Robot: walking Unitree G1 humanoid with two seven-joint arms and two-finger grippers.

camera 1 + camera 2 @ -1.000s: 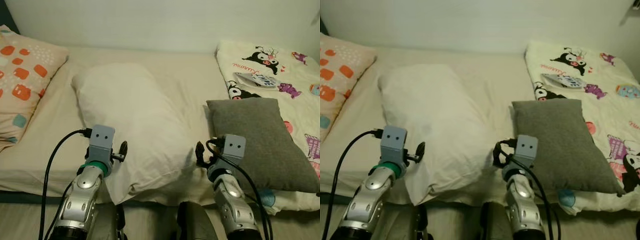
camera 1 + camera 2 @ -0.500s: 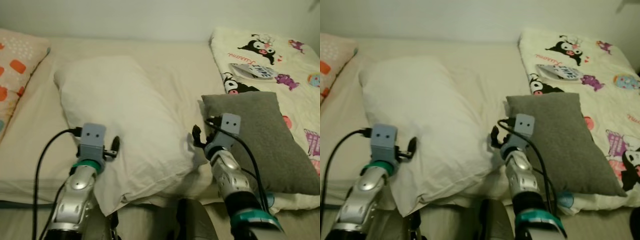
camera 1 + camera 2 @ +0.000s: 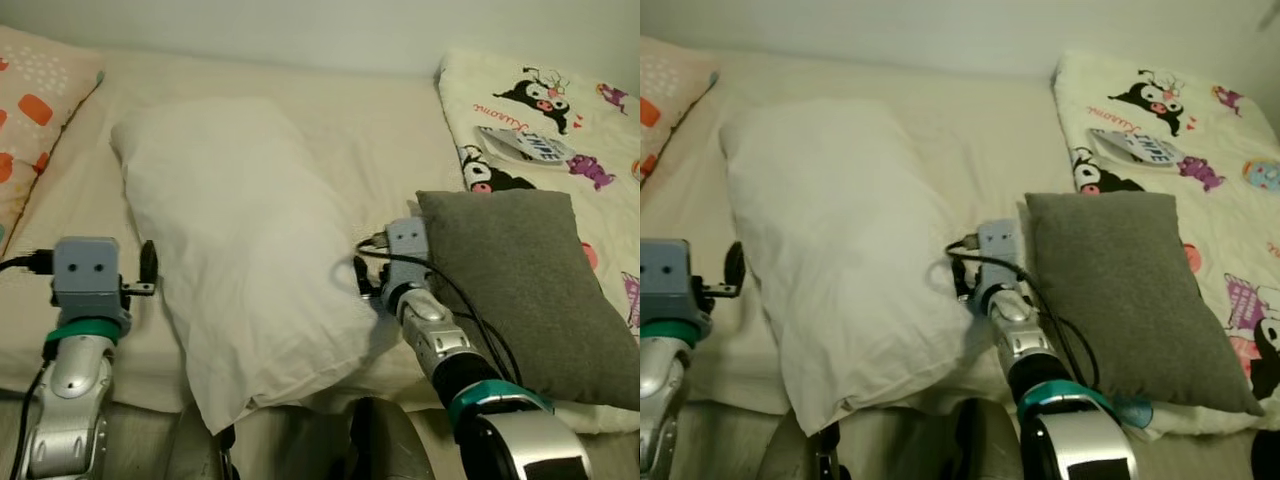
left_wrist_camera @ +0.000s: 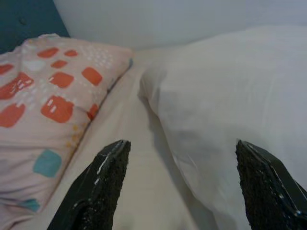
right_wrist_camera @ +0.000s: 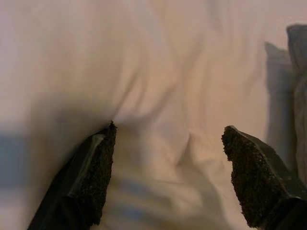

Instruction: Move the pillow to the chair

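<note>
At the bottom of the head view the two silver arms reach up from the lower corners. The left gripper (image 3: 148,268) stands at the lower left, just beside the near left edge of the white pillow (image 3: 240,260), its black fingers (image 4: 108,179) spread wide with bed sheet and the pillow's side between them. The right gripper (image 3: 362,280) sits at lower centre, wedged in the gap between the white pillow and the grey cushion (image 3: 520,280), jaws likewise apart, with one finger pad (image 5: 93,170) against creased pale cloth. Neither claw has closed on anything, so the task looks barely begun: the pillow still lies flat on the bed (image 3: 370,150), mid-frame, and the grasp, lift and carry to the chair all remain. The pillow is plump, soft and smooth-cased, long and slightly slanted. The cushion is a flatter rectangle of coarse, felt-like fabric. Farther off, a patterned pillow (image 3: 35,120) with orange blocks fills the upper left, and a cartoon-print blanket (image 3: 560,110) covers the upper right.
</note>
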